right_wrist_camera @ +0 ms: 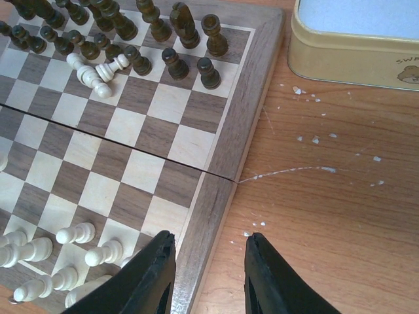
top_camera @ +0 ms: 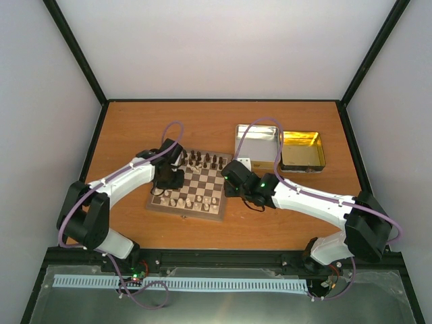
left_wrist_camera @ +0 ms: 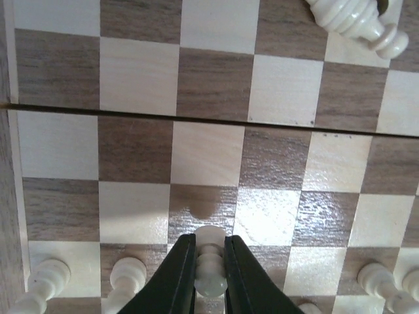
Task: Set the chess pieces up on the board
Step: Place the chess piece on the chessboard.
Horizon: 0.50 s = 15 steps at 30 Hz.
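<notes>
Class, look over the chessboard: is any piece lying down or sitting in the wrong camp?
Yes. Cream pieces lie toppled among the upright dark pieces on the far rows of the board. White specks litter the table beside it.

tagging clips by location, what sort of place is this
Probably a robot lab cell: white panels in a black frame enclose the table, and a left arm and right arm are bolted at its near edge.

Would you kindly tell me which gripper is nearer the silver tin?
Right. The right gripper hangs at the right edge of the board, on the side of the silver tin; the left gripper grips a cream pawn near its left edge.
</notes>
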{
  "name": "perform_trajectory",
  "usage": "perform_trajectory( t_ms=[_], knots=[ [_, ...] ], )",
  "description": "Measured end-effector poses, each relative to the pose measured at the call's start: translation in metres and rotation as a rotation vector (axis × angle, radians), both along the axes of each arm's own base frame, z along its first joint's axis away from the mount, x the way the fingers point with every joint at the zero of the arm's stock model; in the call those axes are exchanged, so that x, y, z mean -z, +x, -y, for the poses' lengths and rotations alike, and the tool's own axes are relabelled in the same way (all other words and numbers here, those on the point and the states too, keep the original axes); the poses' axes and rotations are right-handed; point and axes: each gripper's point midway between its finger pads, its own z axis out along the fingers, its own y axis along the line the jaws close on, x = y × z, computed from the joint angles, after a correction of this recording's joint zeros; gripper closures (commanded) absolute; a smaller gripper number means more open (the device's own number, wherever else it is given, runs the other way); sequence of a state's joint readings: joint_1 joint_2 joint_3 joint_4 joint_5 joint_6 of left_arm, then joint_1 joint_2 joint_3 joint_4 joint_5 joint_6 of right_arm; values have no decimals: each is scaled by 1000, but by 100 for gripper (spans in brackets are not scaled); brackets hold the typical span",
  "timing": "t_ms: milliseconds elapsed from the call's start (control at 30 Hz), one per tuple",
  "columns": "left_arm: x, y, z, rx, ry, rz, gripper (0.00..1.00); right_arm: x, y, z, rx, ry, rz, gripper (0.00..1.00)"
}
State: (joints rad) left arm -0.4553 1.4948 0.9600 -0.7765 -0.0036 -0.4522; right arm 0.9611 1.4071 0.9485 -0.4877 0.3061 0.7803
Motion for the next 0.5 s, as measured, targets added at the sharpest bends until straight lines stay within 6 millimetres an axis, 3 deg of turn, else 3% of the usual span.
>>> perform_trajectory(
  t_ms=[500],
  knots=[
    [7, -17, 3, 47, -25, -56, 89, 6, -2, -6, -11, 13, -25, 69]
  ],
)
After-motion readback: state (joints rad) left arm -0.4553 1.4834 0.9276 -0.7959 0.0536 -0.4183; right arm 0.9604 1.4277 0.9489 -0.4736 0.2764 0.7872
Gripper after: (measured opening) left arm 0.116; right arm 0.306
